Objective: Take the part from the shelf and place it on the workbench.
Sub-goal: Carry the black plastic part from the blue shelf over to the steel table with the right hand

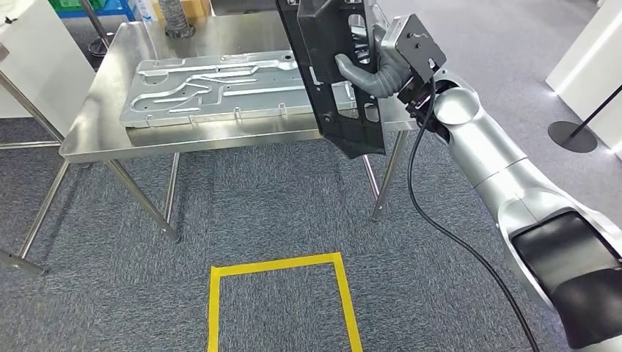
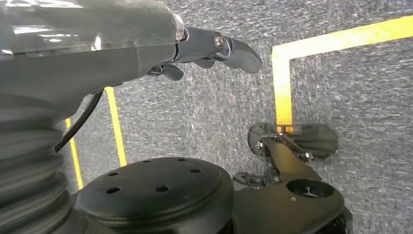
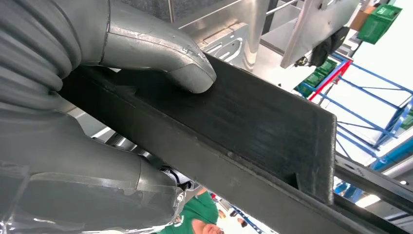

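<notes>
Transport step, with the black part (image 1: 339,73) already off the shelf and carried toward the steel tabletop (image 1: 110,110). Your right hand (image 1: 374,70) holds the part upright; in the right wrist view the thick thumb (image 3: 170,63) presses one face of the part's dark ribbed edge (image 3: 253,126) while the fingers (image 3: 97,180) wrap the opposite side, so the hand is closed firmly around it. From the head view, the part hangs just in front of the hand, overlapping the near right corner of the tabletop, with its lower end below the table's front edge as seen from the camera; whether it is over the surface or short of it you cannot tell.

Beyond the hand and to its left, a large stamped metal plate (image 1: 220,88) lies flat on the tabletop and covers much of it. Your left hand (image 2: 214,48) hangs at your side over grey carpet marked with yellow tape (image 2: 282,83), its fingers loosely curled and nothing in them.

By judgement, the placing is what remains. The next move calls for you to raise the lower end above the table edge, carry the part forward, tilt it flat, and choose a spot either on bare steel beside the plate or atop it before loosening the grip.
</notes>
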`<state>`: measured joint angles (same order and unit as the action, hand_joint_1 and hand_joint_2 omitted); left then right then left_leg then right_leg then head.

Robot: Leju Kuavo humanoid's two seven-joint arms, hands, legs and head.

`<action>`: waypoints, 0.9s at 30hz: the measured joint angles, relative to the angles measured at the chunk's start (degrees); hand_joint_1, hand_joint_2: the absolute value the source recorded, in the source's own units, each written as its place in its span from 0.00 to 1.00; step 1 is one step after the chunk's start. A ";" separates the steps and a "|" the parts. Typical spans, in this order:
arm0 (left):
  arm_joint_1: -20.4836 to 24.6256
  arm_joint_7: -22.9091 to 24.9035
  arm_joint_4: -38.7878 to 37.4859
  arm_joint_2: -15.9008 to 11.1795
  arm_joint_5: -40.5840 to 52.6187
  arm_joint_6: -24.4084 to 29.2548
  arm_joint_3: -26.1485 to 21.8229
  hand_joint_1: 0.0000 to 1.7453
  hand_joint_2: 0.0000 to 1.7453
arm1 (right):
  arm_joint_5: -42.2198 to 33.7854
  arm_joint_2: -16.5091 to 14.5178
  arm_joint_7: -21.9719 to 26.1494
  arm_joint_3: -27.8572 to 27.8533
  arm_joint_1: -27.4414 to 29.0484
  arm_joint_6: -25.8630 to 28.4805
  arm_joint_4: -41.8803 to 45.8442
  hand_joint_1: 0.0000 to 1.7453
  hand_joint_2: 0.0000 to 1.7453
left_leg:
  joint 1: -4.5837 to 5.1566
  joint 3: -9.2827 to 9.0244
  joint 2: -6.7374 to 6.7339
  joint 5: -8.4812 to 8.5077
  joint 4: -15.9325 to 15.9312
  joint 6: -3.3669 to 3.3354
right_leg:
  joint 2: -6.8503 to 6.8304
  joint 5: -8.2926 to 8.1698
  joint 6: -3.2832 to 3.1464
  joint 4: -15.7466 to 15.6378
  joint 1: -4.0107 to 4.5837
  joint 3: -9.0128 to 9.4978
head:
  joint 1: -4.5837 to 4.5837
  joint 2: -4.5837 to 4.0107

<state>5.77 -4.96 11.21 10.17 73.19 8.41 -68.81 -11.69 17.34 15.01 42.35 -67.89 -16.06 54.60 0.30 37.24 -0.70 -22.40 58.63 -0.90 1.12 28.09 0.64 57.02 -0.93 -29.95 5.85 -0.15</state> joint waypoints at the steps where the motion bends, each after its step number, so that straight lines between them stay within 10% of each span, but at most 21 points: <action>1: -0.01 0.01 0.00 -0.01 -0.01 0.00 0.00 0.00 1.00 | -0.02 0.05 -0.03 0.01 0.02 0.03 0.07 1.00 1.00 | 0.10 -0.16 0.03 0.36 -0.85 -0.28 | 0.04 0.07 0.43 0.00 0.09 0.22 | 0.00 0.00; 5: 0.03 -0.03 0.00 -0.02 -0.05 0.01 0.00 0.00 1.00 | -0.04 -0.10 -0.13 -0.08 -0.13 0.25 0.43 1.00 1.00 | 0.06 -1.90 0.13 -0.08 -1.77 -1.55 | -0.31 1.05 1.60 3.20 -0.01 -0.79 | 0.00 0.00; 9: 0.12 -0.11 0.00 -0.05 -0.08 0.01 -0.01 0.00 1.00 | -0.03 -1.60 -0.15 -0.12 0.29 0.44 0.40 1.00 1.00 | 0.43 -3.58 0.04 -1.70 -1.85 -2.18 | -0.40 5.72 1.78 15.92 0.14 -10.06 | 0.01 0.00; 11: -0.05 -0.13 0.00 -0.05 -0.07 -0.01 -0.01 0.00 1.00 | -0.02 -2.08 -0.16 -0.14 0.57 0.45 0.31 1.00 1.00 | 0.63 -4.98 0.15 -2.86 -1.79 -2.20 | -0.41 4.16 1.66 14.31 0.17 -11.50 | 0.00 0.00; 14: -0.19 -0.13 -0.01 -0.03 -0.07 -0.03 -0.01 0.00 1.00 | -0.03 -2.48 -0.18 -0.32 0.51 0.45 0.16 1.00 1.00 | 0.90 -7.23 0.36 -4.83 -1.56 -1.89 | -0.38 -4.36 0.95 3.65 0.43 -9.40 | -0.02 0.00; 16: -0.11 -0.13 -0.02 -0.02 -0.07 -0.08 -0.01 0.00 1.00 | -0.04 -2.83 -0.20 -0.53 0.43 0.46 0.09 1.00 1.00 | 0.96 -7.89 0.43 -5.80 -1.30 -1.30 | -0.25 -7.00 0.24 0.55 0.81 -8.80 | 0.02 0.00; 20: 0.07 -0.17 -0.02 -0.13 -0.06 -0.24 0.00 0.00 1.00 | -0.08 -2.81 -0.13 -1.10 0.09 0.49 0.24 1.00 1.00 | 0.74 -6.96 0.48 -6.43 2.29 -0.10 | -0.09 -6.02 -1.18 -0.02 0.52 -6.59 | 0.01 0.00; 24: 0.09 -0.26 -0.02 -0.17 -0.10 -0.38 -0.02 0.00 1.00 | -0.13 -2.08 -0.10 -1.07 0.10 0.46 0.28 1.00 1.00 | -0.30 1.89 0.46 -10.82 15.07 1.01 | -0.07 -3.88 -1.35 -0.11 0.29 -4.06 | 0.03 0.00; 27: 0.20 -0.37 -0.02 -0.19 -0.05 -0.44 -0.02 0.00 1.00 | -0.13 -1.96 -0.10 -1.02 0.33 0.45 0.28 1.00 1.00 | -0.80 2.92 0.35 -8.69 10.88 1.49 | 0.00 -1.78 -0.87 -0.02 -0.09 -1.47 | 0.03 0.00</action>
<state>5.98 -5.33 11.19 9.98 73.14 7.97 -68.83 -11.82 15.38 14.91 41.33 -67.56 -15.61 54.88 -0.50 40.15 -0.35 -31.09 69.51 0.59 1.12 26.32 -0.23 57.00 -1.02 -31.42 5.88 -0.15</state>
